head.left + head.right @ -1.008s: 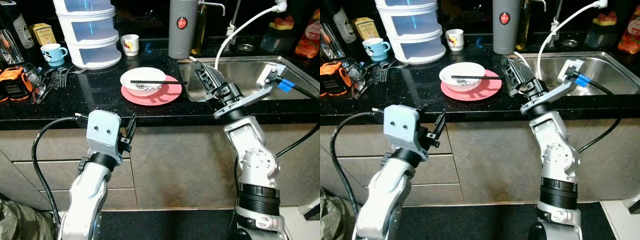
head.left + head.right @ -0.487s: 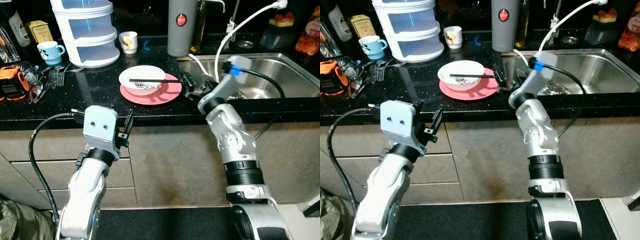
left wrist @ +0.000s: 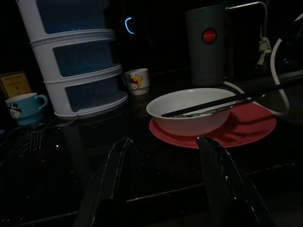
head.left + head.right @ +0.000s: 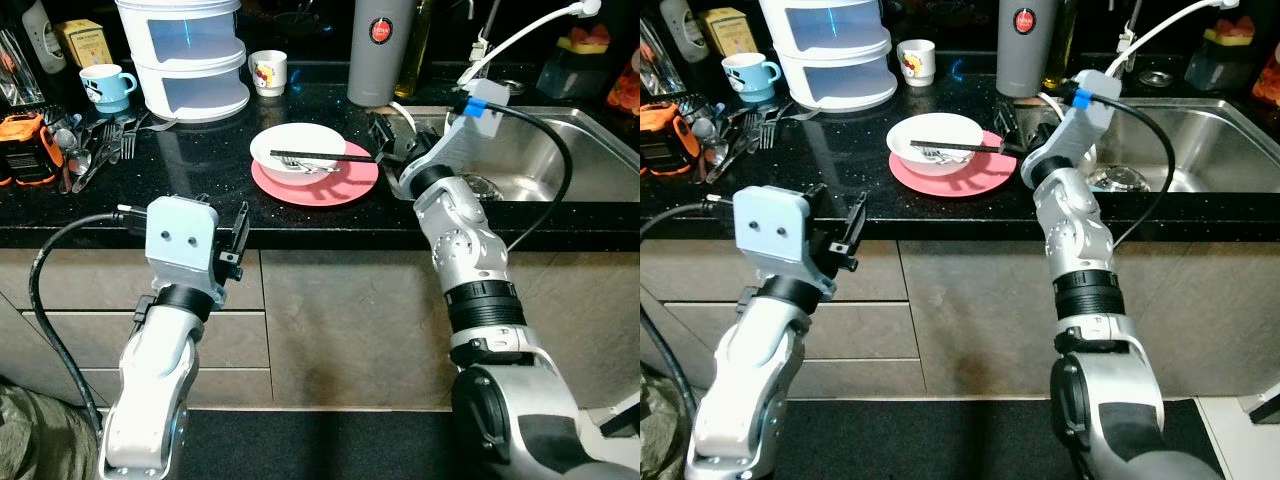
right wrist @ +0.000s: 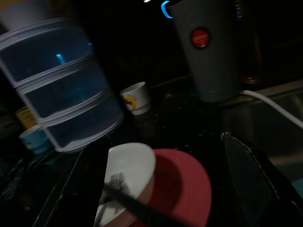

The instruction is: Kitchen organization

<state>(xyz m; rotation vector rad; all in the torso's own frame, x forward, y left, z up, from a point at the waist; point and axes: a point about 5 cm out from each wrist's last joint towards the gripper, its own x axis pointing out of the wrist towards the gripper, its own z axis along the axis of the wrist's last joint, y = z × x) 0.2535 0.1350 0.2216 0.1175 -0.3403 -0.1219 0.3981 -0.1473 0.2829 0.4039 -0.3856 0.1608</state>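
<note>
Black stone table (image 4: 200, 190) in a home kitchen, its far left crowded with a pile of forks (image 4: 95, 160), a blue mug (image 4: 103, 84) and a stacked white container (image 4: 190, 55). Just in front of the table's front edge, above the height of its top, hangs the left hand (image 4: 238, 235), fingers parted and holding nothing; its wrist view looks across the dark top toward the dishes. At centre a white bowl (image 4: 298, 158) sits on a pink plate (image 4: 345, 180), with black chopsticks (image 4: 320, 157) laid across the bowl's rim and what looks like a fork inside. The chopsticks' long axis runs left to right, and their right-hand end points straight at the right hand (image 4: 385, 140), which hovers just beside the plate's right edge, over the strip of table between the plate and the sink (image 4: 560, 150). That hand is the nearer of the two by far; its fingers are spread wide and empty in its wrist view. Behind stand a small white cup (image 4: 267, 72) and a grey flask (image 4: 379, 50); a white hose (image 4: 520, 35) arcs over the sink. The right hand's fingertips are dark against the dark table, so whether they touch the chopsticks' tip cannot be told. Items along the back wall are cut off by the frame.
</note>
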